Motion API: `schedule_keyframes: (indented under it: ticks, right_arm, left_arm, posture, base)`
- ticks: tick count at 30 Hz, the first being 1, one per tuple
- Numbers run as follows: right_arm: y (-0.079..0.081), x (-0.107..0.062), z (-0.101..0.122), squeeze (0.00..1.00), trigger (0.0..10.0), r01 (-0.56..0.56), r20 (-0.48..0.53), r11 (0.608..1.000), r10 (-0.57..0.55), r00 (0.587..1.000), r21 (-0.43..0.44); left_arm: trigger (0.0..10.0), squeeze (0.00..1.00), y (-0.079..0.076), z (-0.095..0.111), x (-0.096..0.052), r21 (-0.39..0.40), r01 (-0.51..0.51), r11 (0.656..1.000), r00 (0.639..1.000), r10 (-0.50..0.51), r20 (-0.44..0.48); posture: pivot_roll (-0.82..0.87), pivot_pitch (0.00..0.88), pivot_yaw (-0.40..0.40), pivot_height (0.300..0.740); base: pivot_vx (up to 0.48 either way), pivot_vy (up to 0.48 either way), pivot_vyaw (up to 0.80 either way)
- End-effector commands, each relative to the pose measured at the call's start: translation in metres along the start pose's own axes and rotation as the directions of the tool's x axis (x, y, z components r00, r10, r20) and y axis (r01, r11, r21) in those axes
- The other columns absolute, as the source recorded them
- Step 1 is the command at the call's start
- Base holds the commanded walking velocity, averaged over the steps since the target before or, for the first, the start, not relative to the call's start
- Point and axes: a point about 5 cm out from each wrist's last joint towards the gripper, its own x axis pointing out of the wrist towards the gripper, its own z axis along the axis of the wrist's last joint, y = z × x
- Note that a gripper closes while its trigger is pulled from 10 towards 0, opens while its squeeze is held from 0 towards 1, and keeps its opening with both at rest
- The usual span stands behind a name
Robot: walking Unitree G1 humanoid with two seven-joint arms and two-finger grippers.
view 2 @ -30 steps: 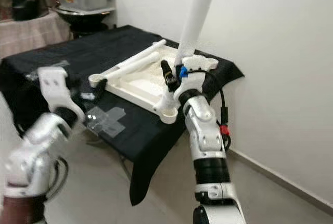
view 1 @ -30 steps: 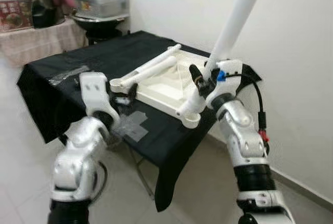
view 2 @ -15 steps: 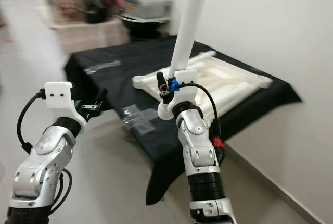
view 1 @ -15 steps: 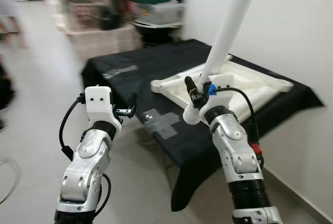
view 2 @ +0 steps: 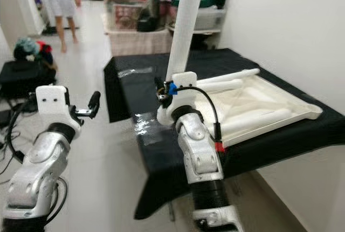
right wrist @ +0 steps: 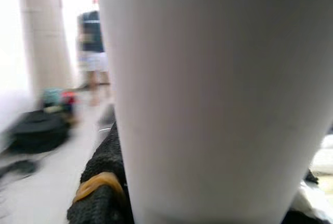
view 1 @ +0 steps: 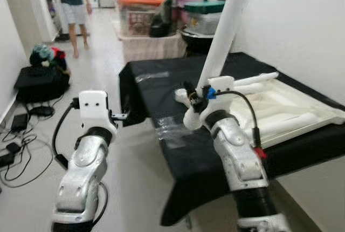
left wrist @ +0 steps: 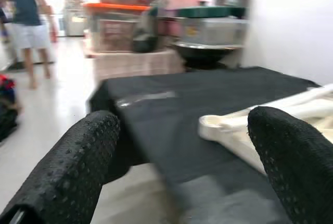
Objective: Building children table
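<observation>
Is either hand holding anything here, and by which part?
The right hand grips a long white table leg near its lower end, the leg standing upward. The left hand is open, holding nothing.

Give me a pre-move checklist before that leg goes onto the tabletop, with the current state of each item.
1. Hold on the white table leg: the right gripper is shut on it near its lower end, leg upright. Ok.
2. Left gripper: fingers open, holding nothing, out over the floor. Ok.
3. White tabletop: lies upside down on the black cloth, two legs resting across it. Ok.
4. Socket for this leg: blurred, so which corner is free is unclear. Cannot tell.
5. Surroundings: a person stands down the corridor, far from the arms. Ok.
6. Leg's top end: cut off by the frame, headroom unknown. Cannot tell.
</observation>
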Motion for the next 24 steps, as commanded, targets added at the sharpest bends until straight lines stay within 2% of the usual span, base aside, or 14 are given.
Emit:
schedule_keyframes:
  ticks: [1,17,24]
  right_arm:
    - [0.0114,0.0023,0.0022,0.00,10.0,-0.032,0.003,0.999,0.032,0.999,0.010]
    - [0.0131,0.0027,0.0063,0.00,10.0,-0.026,0.016,1.000,0.026,1.000,0.013]
    - [0.0119,0.0047,0.0112,0.00,10.0,-0.022,0.038,1.000,0.022,0.999,0.006]
  left_arm:
    - [10.0,0.00,0.0071,0.0006,0.0004,0.013,-0.028,1.000,1.000,0.028,0.005]
    - [10.0,0.00,0.0068,0.0046,0.0015,0.044,-0.025,0.999,1.000,0.024,0.016]
    - [10.0,0.00,0.0077,0.0063,0.0015,0.034,-0.031,0.999,0.999,0.031,0.022]
  posture:
    - [0.01,0.000,-0.053,0.740]
    - [0.01,0.000,-0.046,0.740]
    - [0.01,0.000,-0.048,0.740]
  base:
    - [0.368,-0.304,0.00]
    - [0.023,-0.452,0.00]
    - [0.347,-0.286,0.00]
